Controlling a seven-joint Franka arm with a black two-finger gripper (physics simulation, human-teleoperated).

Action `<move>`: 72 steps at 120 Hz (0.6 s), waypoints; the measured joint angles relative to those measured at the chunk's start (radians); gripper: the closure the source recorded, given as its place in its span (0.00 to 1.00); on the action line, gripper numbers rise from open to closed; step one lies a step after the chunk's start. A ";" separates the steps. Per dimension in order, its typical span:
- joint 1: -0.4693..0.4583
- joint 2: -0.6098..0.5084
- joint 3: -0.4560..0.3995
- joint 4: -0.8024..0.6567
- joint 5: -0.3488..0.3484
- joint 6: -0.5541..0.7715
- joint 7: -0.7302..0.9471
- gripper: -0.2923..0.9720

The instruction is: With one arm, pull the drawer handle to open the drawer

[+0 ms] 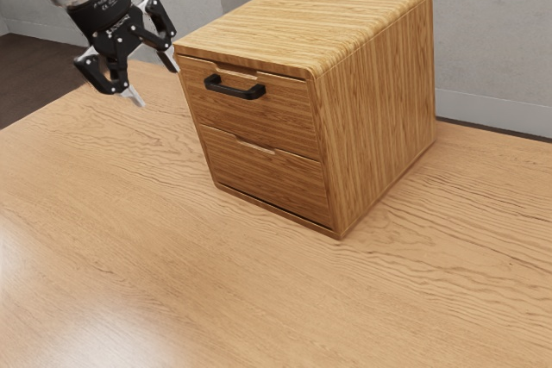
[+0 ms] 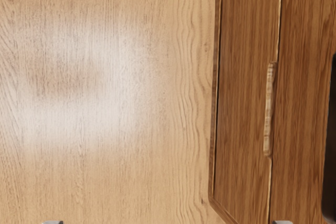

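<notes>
Approach step. Jaws released, empty, hovering above the light wood-grain counter (image 1: 129, 239). Slim black bar handle (image 1: 235, 88) lies just beyond them, untouched, on the shut top drawer (image 1: 276, 122) of the two-drawer wooden cabinet (image 1: 379, 101). Next, in my judgement: advance, straddle the bar, clench, pull back.

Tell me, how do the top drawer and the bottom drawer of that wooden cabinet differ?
The top drawer has a black handle; the bottom drawer has only a small wooden lip at its upper edge. The top drawer sits under the cabinet's top, the bottom drawer just above the table. The open gripper hangs level with the top drawer, above the bottom drawer. Both are shut, in the same striped wood.
</notes>
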 joint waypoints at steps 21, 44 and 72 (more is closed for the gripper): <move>-0.027 0.019 -0.002 -0.149 -0.019 0.236 0.019 0.43; -0.048 0.034 -0.005 -0.203 -0.026 0.466 0.064 0.49; -0.058 -0.078 -0.001 -0.286 -0.020 0.595 0.109 0.53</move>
